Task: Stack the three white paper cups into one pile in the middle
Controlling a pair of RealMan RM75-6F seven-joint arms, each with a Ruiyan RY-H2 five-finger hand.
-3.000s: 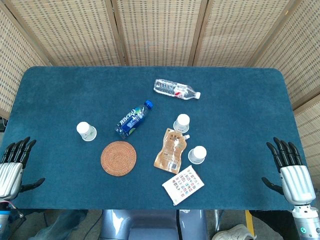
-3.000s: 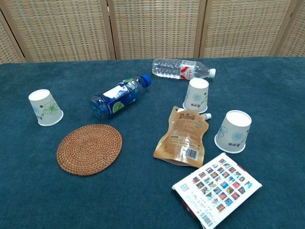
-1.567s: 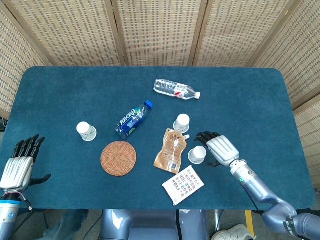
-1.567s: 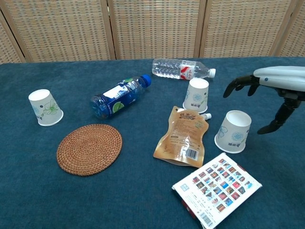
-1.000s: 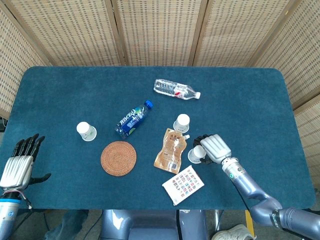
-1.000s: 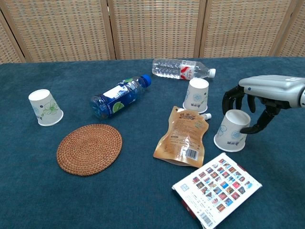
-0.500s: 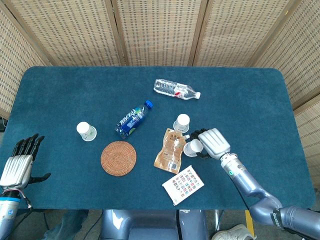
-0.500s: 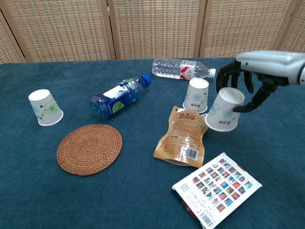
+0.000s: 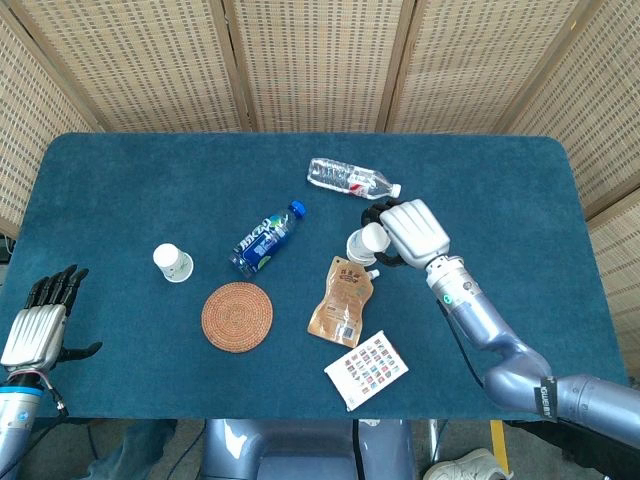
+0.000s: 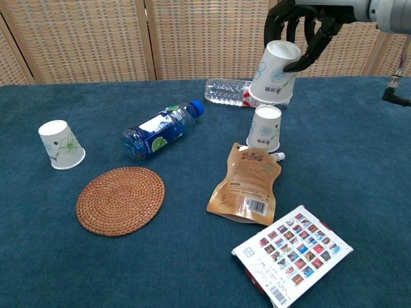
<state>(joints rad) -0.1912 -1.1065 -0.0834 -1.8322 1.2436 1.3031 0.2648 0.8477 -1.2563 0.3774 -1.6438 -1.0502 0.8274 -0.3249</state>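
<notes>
Lifted paper cup (image 10: 273, 72) in right hand (image 10: 302, 25)

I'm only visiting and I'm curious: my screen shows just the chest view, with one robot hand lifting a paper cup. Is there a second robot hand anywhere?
Observer: Yes. The head view shows the left robot hand at the near-left edge of the table, fingers apart, holding nothing.
Visitor: Is the lifted cup lined up over the one below?
Observer: Nearly. From above, the held cup in the right robot hand overlaps the standing cup, slightly off to one side.
</notes>
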